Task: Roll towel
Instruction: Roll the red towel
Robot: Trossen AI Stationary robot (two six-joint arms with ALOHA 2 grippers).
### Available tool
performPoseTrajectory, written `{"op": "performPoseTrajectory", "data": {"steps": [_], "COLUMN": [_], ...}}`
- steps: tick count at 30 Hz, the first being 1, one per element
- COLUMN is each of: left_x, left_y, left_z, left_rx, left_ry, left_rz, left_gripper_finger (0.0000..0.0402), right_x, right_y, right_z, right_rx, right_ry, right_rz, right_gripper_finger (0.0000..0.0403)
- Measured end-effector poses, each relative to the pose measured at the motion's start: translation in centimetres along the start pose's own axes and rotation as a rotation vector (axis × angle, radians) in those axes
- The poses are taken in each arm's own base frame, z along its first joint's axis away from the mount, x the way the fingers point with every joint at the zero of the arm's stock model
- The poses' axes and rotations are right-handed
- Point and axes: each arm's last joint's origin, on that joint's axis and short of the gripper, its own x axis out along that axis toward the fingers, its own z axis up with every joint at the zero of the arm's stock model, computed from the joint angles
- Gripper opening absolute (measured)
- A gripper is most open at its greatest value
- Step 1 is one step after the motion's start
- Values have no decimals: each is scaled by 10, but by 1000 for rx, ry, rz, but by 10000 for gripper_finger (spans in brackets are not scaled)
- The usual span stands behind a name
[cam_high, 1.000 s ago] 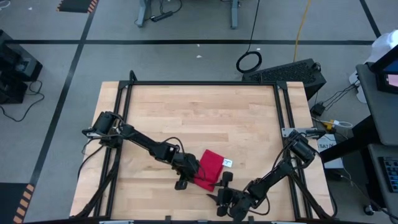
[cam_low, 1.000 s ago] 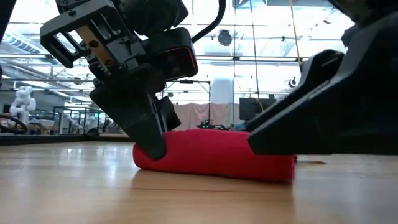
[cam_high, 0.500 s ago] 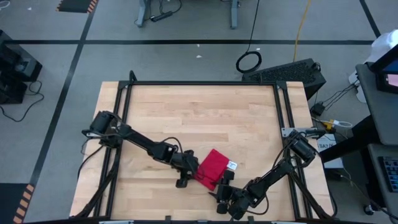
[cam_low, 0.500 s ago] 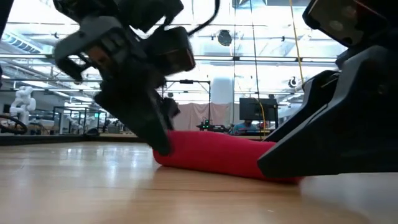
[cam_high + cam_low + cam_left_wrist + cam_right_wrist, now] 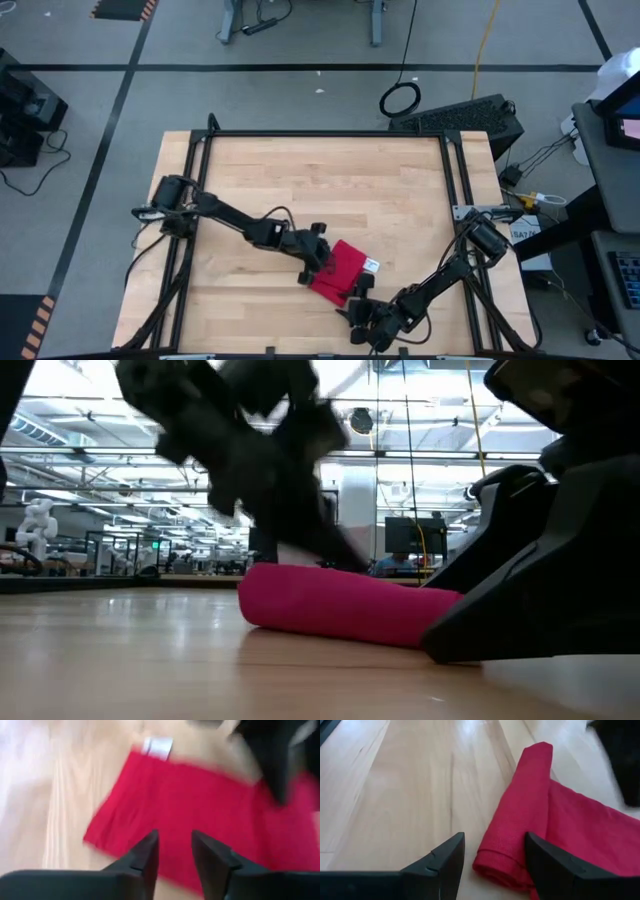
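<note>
The right gripper [image 5: 358, 310] sits at the near edge of the table [image 5: 400, 190], at the near end of the towel [image 5: 338, 272]. Its jaws stand open, and in the right wrist view the rolled end of the towel [image 5: 520, 830] lies between the two fingers [image 5: 440, 865], with no grip visible.

The towel is partly rolled. The roll runs along its near side, and a flat portion extends beyond it toward the table centre. A small white tag [image 5: 369, 266] shows at the edge facing the right side of the table.

The left gripper [image 5: 313, 262] is above the far-left edge of the towel. The left wrist view shows its fingers [image 5: 142, 857] apart with only a narrow gap, over the flat red cloth [image 5: 190, 815] and holding nothing.

Compared with one second ago, the left gripper has lifted off the near-left end of the roll and moved toward the table centre. The towel has shifted slightly to the right.

In the low view the left gripper [image 5: 270, 470] is motion-blurred, and the right arm covers the right end of the roll [image 5: 340, 605]. The left wrist view is also blurred.
</note>
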Motion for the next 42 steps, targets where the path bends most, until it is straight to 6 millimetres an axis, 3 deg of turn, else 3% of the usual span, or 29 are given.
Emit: {"op": "performPoseTrajectory", "data": {"steps": [8, 19, 30, 36, 42], "left_x": [16, -1, -46, -67, -80], "left_y": [4, -3, -41, -63, -110], "left_z": [-26, -41, -30, -11, -11], "left_rx": [-25, -247, -312, -226, -67], "left_ry": [143, 406, 518, 387, 277], "left_rz": [-23, 54, 121, 181, 270], "left_gripper_finger": [45, 6, 5, 4, 45], "right_x": [3, 18, 37, 44, 48], "right_y": [-3, -18, -35, -43, -47], "right_z": [0, 8, 23, 27, 29], "right_rx": [-62, -144, -202, -180, -164], "right_ry": [11, 33, 8, 25, 37], "right_rz": [-4, -27, -12, 11, 39], "right_gripper_finger": [196, 196, 196, 196, 196]}}
